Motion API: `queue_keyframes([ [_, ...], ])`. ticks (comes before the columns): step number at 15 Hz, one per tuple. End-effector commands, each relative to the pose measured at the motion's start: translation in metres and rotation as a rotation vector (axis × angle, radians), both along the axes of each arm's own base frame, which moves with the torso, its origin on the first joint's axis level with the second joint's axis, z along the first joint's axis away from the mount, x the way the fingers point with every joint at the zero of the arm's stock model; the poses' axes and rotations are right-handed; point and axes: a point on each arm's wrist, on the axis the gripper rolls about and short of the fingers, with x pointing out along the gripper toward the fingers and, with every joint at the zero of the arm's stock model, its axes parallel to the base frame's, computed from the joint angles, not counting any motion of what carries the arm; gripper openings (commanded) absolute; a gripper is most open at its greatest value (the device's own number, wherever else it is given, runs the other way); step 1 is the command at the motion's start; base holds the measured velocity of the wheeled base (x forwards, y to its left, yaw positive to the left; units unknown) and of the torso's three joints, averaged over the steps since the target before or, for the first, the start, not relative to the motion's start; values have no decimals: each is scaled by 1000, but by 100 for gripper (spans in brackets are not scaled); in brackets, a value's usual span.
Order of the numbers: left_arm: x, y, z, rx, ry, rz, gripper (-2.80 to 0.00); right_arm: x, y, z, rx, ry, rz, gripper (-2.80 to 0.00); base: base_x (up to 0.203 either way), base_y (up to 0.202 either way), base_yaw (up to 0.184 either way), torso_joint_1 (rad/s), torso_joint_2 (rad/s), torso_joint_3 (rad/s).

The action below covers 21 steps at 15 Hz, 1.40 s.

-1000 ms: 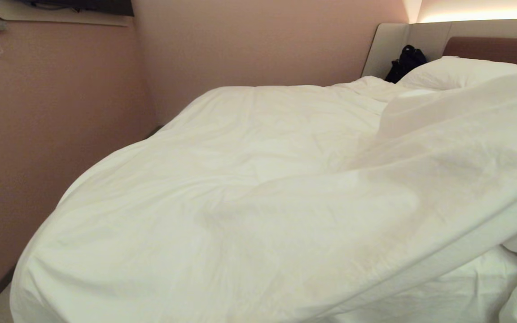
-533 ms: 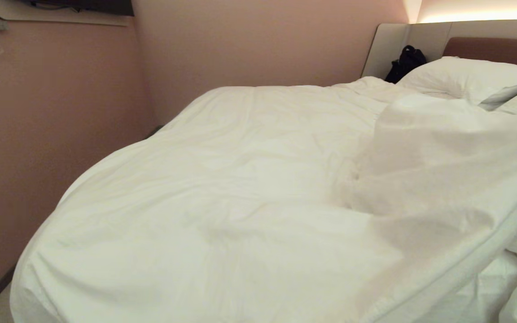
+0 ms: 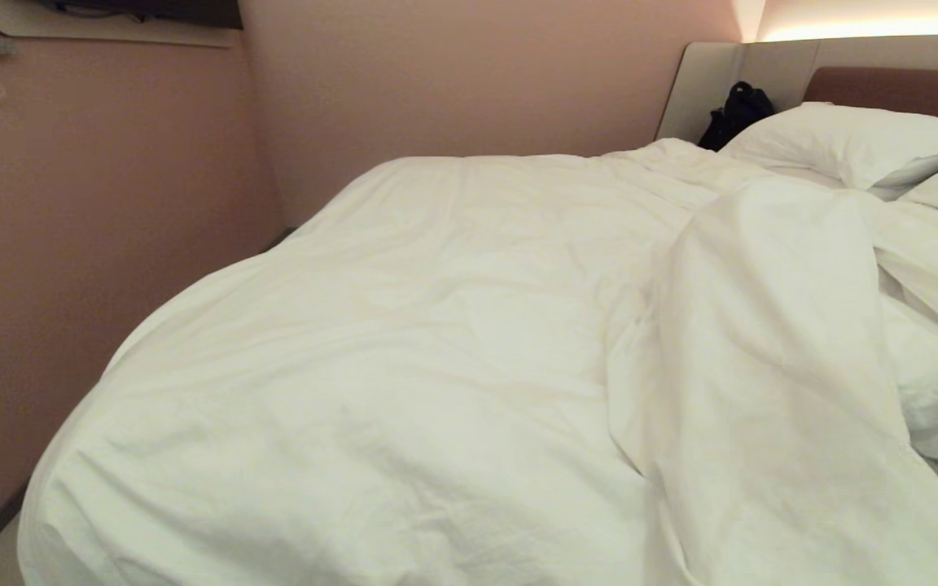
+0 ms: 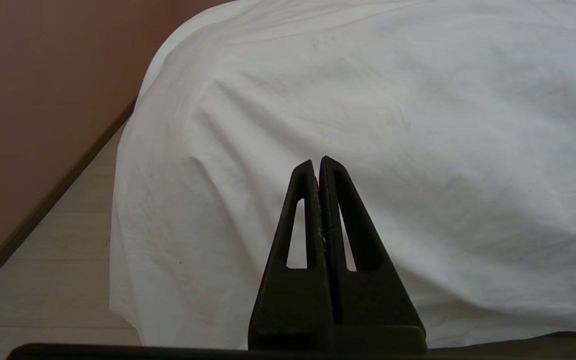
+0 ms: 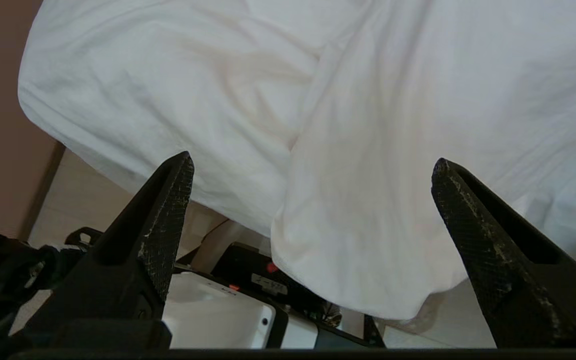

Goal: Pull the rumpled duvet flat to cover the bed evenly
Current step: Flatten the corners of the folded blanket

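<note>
The white duvet (image 3: 436, 325) lies over the bed, whose brown headboard (image 3: 892, 89) shows at the far right. One flap of it is folded back as a long thick ridge (image 3: 770, 366) on the right side, with rumpled cloth beyond. In the right wrist view my right gripper (image 5: 313, 162) stands wide open above that fold (image 5: 378, 150), holding nothing. The duvet's edge hangs over the bed side there. My left gripper (image 4: 318, 162) is shut and empty, parked low and facing the duvet (image 4: 368, 100) where it drapes over the bed's near corner.
Two white pillows (image 3: 843, 138) lie by the headboard, with a black bag (image 3: 736, 110) in the corner behind them. A pink wall (image 3: 111, 203) runs close along the bed's left side above a pale floor (image 4: 58, 260). My own base (image 5: 218, 310) sits under the duvet's hanging edge.
The duvet flap that was held up on the right has dropped and now lies as a fold on the bed. The pillows behind it have come into sight.
</note>
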Motion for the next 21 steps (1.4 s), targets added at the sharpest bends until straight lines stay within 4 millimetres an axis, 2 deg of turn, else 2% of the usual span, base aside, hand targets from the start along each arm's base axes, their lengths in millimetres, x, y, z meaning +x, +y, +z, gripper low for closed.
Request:
queue_keyframes([
  [1,0,0,0,0,-1,0,-280,-9,-2,1,-6,-18,-10,0,0,0,0,0,0,0],
  [6,0,0,0,0,-1,1,-280,18,7,-5,-27,39,-21,0,0,0,0,0,0,0],
  [10,0,0,0,0,-1,0,-280,23,8,-6,-27,39,-28,0,0,0,0,0,0,0],
  [15,0,0,0,0,-1,0,-280,45,10,-12,-74,-31,-175,0,0,0,0,0,0,0],
  [18,0,0,0,0,-1,0,-280,46,8,-11,-68,-50,-197,0,0,0,0,0,0,0],
  [19,0,0,0,0,-1,0,-280,46,6,-11,-68,-52,-210,-280,0,0,0,0,0,0],
  [21,0,0,0,0,-1,0,-280,45,1,-9,-65,-63,-245,-280,0,0,0,0,0,0],
])
